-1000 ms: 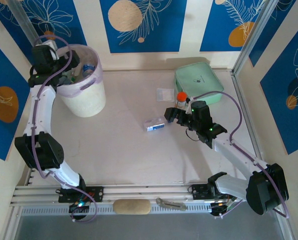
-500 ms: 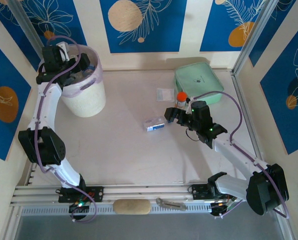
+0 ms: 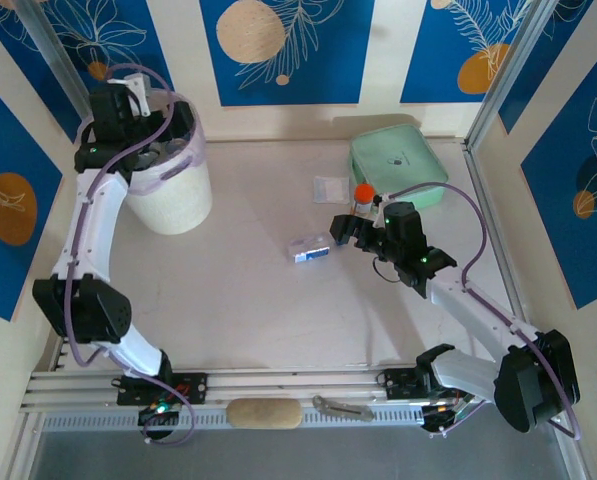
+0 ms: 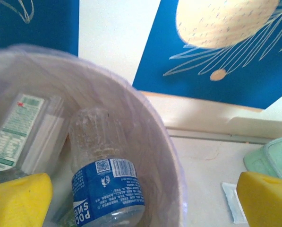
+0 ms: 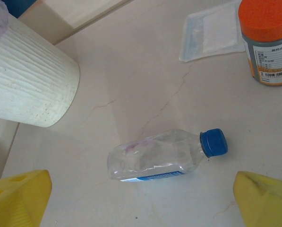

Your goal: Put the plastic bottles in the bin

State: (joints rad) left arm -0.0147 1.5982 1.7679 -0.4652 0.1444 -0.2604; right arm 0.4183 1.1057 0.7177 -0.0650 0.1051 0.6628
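Blue leaf-print walls, pale desk (image 3: 238, 310) below. Over at the round white bin with its pinkish liner (image 3: 178, 200): hovering above the rim with the left pincer (image 4: 141, 201), spread wide and empty, a blue-labelled clear bottle (image 4: 107, 187) lying inside among others. Out on the open desk, holding the right pincer (image 5: 141, 198) still near a crushed clear plastic bottle with blue cap (image 5: 162, 156), flat on its side, near the orange-capped jar (image 5: 267, 40). Fully parted too, touching nothing. Looks like pick-up time for the left pincer: come over from the bin, drop down, straddle the crushed body, close gently, then carry across to the bin.
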